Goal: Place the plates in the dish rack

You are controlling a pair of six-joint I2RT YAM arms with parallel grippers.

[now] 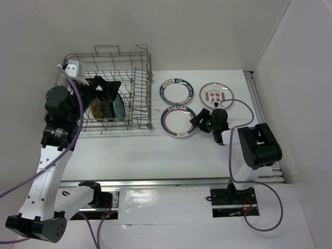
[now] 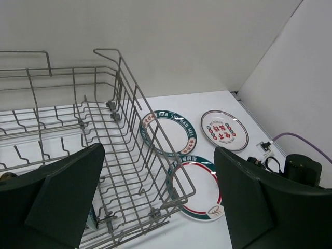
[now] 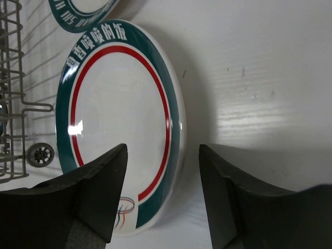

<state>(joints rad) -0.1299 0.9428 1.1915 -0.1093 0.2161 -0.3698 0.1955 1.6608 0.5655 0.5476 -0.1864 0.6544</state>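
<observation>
White surface (image 1: pixel 155 150): carries every item below. Dish rack (image 1: pixel 143 98): grey wire basket with upright tines and looped handles, standing at the far left of the surface. Left arm (image 1: pixel 57 129): rises from the near edge and reaches into the rack. Right arm (image 1: pixel 257 148): bent at the right side, its wrist pointing left toward the loose plates. Yellow plate (image 1: pixel 97 110) and pale teal plate (image 1: pixel 119 106): on edge inside the rack, near each other, largely hidden by the left arm; what lies between them cannot be told. Red-ringed green plate (image 1: pixel 176 123): flat on the surface just right of the rack, the nearest of the three loose plates. Green lettered plate (image 1: pixel 176 92): flat, just beyond the red-ringed one. Red-marked plate (image 1: pixel 216 95): white, flat, just right of the green lettered plate. Left hand (image 2: pixel 158 155): fingers spread wide with nothing gripped, held over the rack's interior. Right hand (image 3: pixel 163 150): at the right edge of the red-ringed green plate, fingers partly spread, one over the plate's face, the other over bare surface, the rim between them; contact cannot be told.
</observation>
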